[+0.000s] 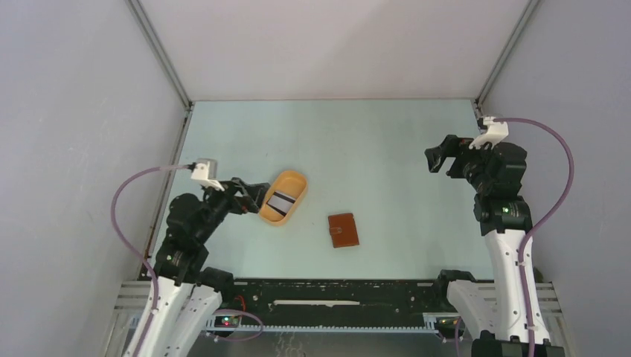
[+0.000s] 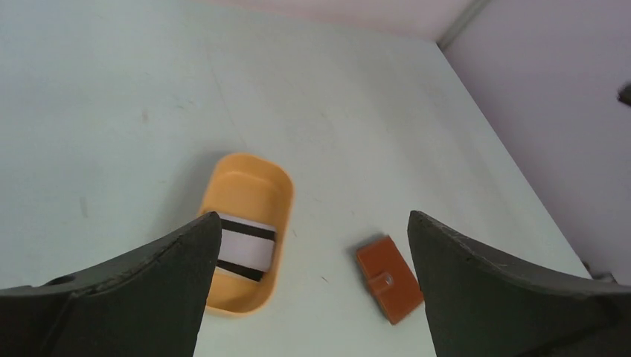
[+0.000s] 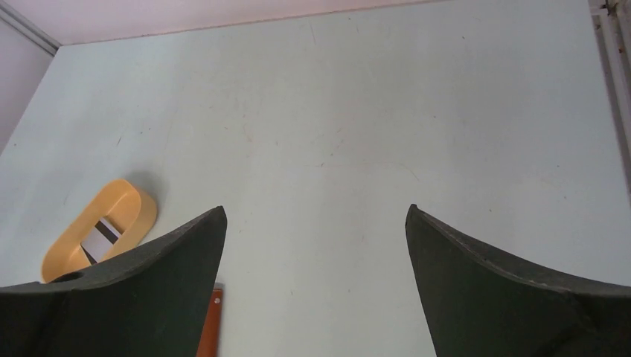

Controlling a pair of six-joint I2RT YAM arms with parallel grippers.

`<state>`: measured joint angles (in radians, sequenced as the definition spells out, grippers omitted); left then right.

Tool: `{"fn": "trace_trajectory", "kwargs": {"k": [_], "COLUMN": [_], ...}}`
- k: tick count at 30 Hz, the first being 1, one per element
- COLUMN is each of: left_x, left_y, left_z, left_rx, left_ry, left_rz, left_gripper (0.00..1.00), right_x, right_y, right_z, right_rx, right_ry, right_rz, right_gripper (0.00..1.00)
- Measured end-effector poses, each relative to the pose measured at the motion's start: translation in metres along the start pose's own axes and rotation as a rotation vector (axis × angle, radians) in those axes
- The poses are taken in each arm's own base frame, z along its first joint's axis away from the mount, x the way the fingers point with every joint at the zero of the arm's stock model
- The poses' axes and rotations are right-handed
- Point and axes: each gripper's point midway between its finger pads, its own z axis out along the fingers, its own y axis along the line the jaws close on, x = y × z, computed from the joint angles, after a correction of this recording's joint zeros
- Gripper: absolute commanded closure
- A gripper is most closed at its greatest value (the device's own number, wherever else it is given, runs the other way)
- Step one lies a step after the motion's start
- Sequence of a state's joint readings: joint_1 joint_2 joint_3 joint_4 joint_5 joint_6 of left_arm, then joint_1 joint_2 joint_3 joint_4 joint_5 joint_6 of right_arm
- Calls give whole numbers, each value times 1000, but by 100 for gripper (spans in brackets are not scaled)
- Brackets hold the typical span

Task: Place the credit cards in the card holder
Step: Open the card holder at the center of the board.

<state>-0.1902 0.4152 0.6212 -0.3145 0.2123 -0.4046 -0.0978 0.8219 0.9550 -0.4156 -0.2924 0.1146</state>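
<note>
– The credit cards [image 1: 279, 201] lie in the orange-yellow oval tray [image 1: 295, 176], do they not? We see grey and white faces with dark stripes, overlapping.

– Yes, all that we can see of them is in that tray. From the left wrist view we make out two dark stripes, so we judge there are at least two cards. We cannot count them for sure.

– And the card holder [image 1: 343, 230]?

– It lies flat on the table [image 1: 387, 134], near the tray on its right and apart from it. It is folded shut, with its reddish-brown outside up and a small snap showing. No card is in it or on it that we can see.

– So nothing of the task is done yet?

– That is our judgement. The holder has to be opened, and each card lifted from the tray and slid in.

– What of the arms?

– The left gripper [image 1: 257, 197] hangs just beside the tray's near-left end with its jaws spread wide, grasping nothing. The right gripper [image 1: 440, 160] is well apart on the far right, also spread wide and empty. From its wrist view we see bare table, the tray and an edge of the holder.

– We would expect the left one to take the cards, since it is nearest.
</note>
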Motion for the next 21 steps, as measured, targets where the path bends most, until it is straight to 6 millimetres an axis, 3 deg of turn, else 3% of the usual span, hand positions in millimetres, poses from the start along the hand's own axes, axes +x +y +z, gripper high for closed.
{"fn": "trace_trajectory", "kwargs": {"k": [5, 10, 17, 21], "left_x": [21, 12, 36, 70], "left_y": [-37, -39, -43, -54], "left_z": [1, 3, 4, 10], "left_rx": [128, 95, 67, 102], "left_ry": [76, 70, 114, 157], "left_rz": [45, 58, 37, 34], "left_gripper": [0, 0, 0, 0], "right_x": [8, 29, 77, 124], "right_y": [10, 46, 132, 152], "right_z": [13, 25, 22, 30], "right_rx": [-41, -188, -637, -775], "right_ry": [36, 113, 260, 428], "right_rz": [-6, -119, -444, -440], "right_gripper": [0, 0, 0, 0]}}
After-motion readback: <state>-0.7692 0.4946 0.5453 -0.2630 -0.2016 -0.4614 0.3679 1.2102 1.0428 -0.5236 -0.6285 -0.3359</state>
